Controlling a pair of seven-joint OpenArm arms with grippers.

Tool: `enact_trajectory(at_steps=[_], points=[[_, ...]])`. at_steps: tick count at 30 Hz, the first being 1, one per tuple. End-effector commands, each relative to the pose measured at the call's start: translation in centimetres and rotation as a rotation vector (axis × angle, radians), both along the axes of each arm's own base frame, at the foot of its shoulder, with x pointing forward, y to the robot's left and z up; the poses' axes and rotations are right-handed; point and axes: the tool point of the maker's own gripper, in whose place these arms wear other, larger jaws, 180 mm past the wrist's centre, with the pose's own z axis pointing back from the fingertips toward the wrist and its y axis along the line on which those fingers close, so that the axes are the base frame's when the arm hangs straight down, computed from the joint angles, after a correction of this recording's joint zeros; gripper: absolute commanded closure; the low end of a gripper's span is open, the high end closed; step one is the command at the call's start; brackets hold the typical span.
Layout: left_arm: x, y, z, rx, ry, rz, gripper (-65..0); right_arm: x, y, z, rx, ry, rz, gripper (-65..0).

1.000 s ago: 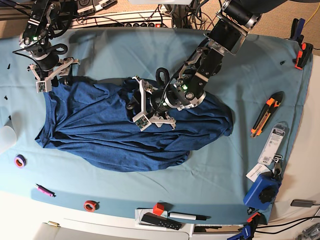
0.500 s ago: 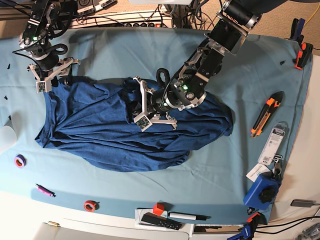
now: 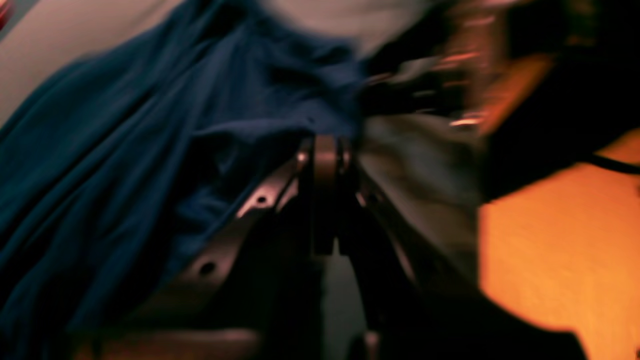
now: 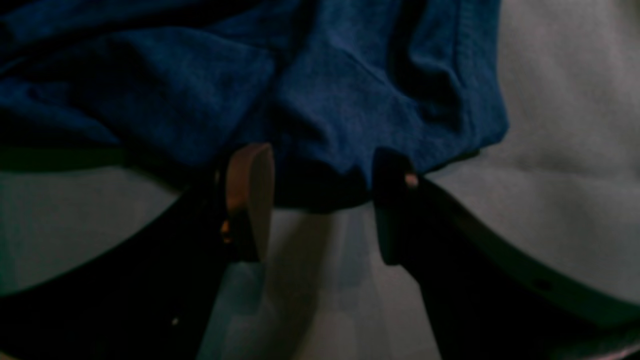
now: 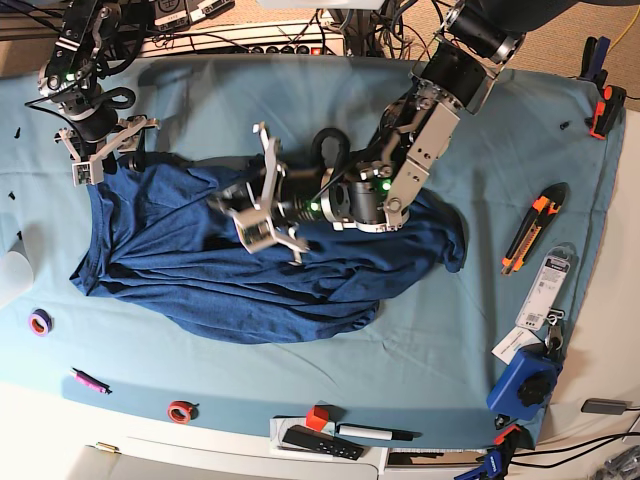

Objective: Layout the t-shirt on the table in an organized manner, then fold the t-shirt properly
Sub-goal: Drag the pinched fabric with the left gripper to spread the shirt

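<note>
Table (image 5: 300,90) under teal cloth, filling most of the base view. Shirt (image 5: 180,260) crumpled in a wide heap on the table's middle and left part, one end bunched toward the right, not laid flat.

Only in the base view: both arms whole, plus small things along the table's right and near edges, such as a knife (image 5: 531,228) with orange and black handle right of the shirt, a blue device (image 5: 524,382) near the right corner, a red ring (image 5: 181,411) and a purple ring (image 5: 40,322) near the front left.

Only in the left wrist view, very blurred: fingers pressed together, with a fold of shirt (image 3: 150,130) pinched at their tips. Left gripper (image 3: 327,150) clamped on the shirt.

Only in the right wrist view: edge of the shirt (image 4: 325,100) hanging just between two fingers that stand well apart. Right gripper (image 4: 325,190) spread wide, not closed on the cloth; touching or not, cannot tell.

Left arm reaching from the table's far right corner, raised, wrist turned sideways over the shirt's middle, left gripper (image 5: 262,200) pointing toward the left. Right arm at the shirt's far left corner, right gripper (image 5: 100,150) pointing down at the edge.
</note>
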Motion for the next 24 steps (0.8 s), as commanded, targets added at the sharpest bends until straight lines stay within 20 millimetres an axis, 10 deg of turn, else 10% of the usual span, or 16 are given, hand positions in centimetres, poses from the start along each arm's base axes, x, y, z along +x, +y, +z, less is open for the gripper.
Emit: enact_trajectory(at_steps=[1,10,18,24], points=[[0.0,-0.5,2.5,-0.075,-0.021,-0.016,0.0,0.7,-0.4,1.3,-0.013,-0.046,0.004,-31.2],[-1.2,-0.4,1.9,-0.026,0.038,-0.064,0.0,0.7,-0.4,1.3,-0.012,-0.047,0.005,-31.2],[-8.0,0.9,1.0,0.061,0.306,-0.385,0.0,0.9,-0.4,1.5,-0.012,-0.056,0.005,-31.2],[-9.1,0.9,3.1,-0.043,0.357,-0.450,0.0,0.9,-0.4,1.5,-0.012,-0.057,0.005,-31.2]])
